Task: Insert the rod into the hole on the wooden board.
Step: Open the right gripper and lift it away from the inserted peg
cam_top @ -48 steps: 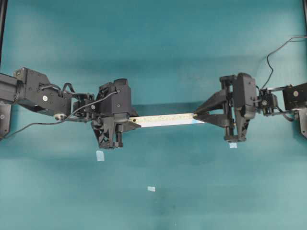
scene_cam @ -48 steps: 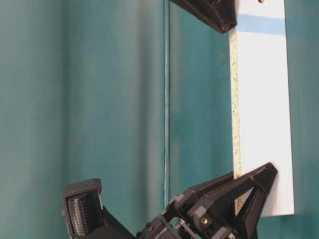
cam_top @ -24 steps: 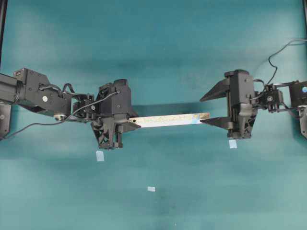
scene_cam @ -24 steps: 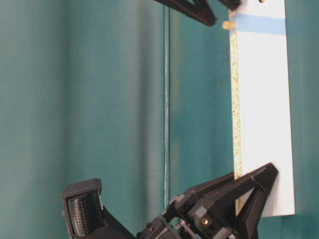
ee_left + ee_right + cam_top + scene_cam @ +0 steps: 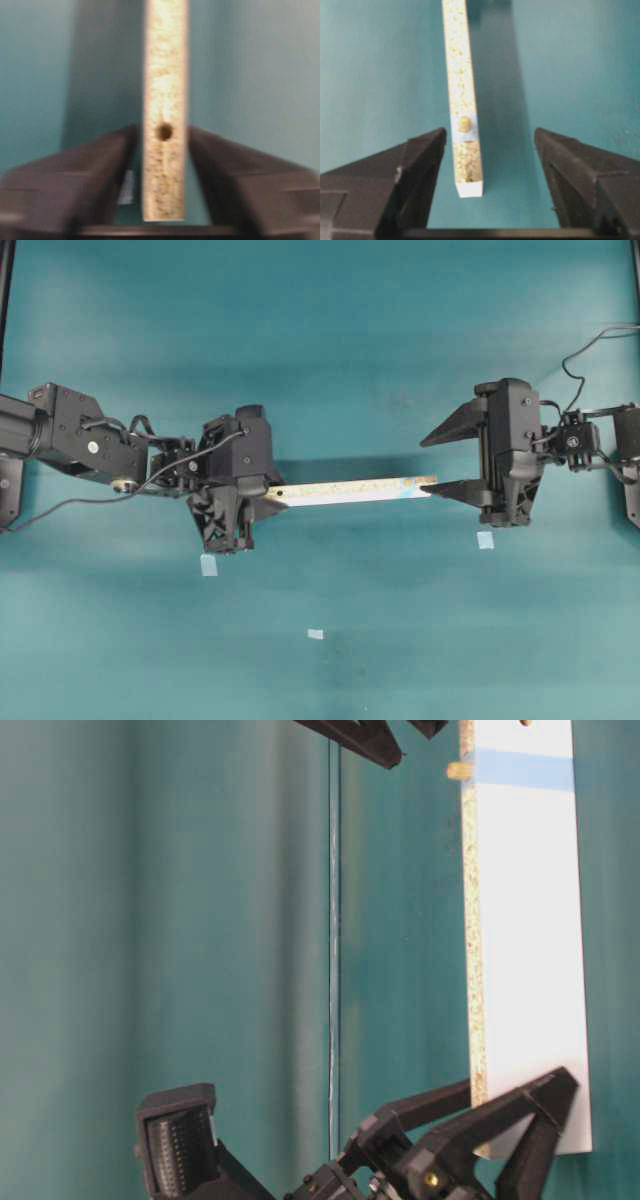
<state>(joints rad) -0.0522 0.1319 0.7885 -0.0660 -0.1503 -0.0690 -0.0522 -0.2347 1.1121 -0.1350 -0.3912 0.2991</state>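
The wooden board (image 5: 350, 488) lies across the middle of the teal table, speckled edge up. The rod (image 5: 464, 123) stands in the hole on the blue mark near the board's right end, and it also shows as a small stub (image 5: 458, 770). My right gripper (image 5: 490, 134) is open wide, its jaws well clear on both sides of that end, and it sits just right of the board (image 5: 423, 468). My left gripper (image 5: 163, 131) straddles the left end by an empty hole (image 5: 164, 131). Narrow gaps show on both sides, so it is open.
Small pale-blue tape squares lie on the table: one (image 5: 208, 564) below the left gripper, one (image 5: 315, 634) toward the front middle, one (image 5: 485, 540) under the right gripper. A black cable (image 5: 585, 340) loops at the back right.
The right gripper let go of the rod, opened wide and drew back to the right. The rod stays in the hole. The left jaws have just spread off the board.
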